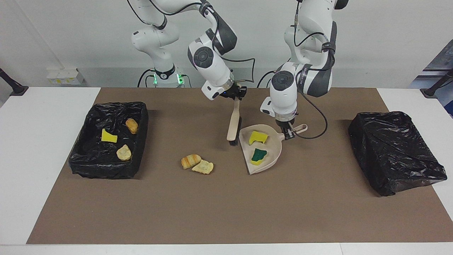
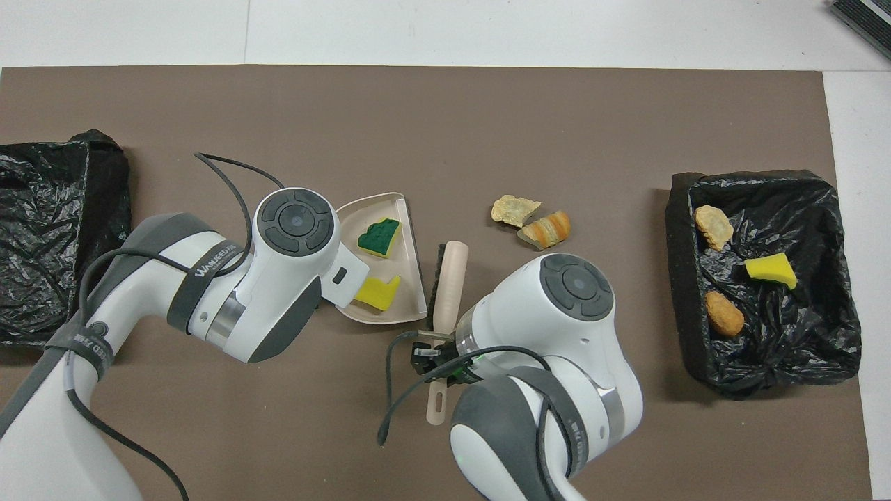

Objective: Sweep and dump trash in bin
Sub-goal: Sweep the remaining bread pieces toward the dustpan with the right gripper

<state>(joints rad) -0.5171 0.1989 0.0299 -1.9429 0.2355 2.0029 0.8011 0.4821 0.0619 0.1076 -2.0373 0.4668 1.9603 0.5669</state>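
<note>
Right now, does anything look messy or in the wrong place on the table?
Yes. Two tan-orange bread-like scraps lie loose on the brown mat, between the open black-lined bin and the beige plastic dustpan, unswept.

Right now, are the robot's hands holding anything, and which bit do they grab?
The left gripper holds the dustpan by its handle. The right gripper holds the brush near its handle's top end.
</note>
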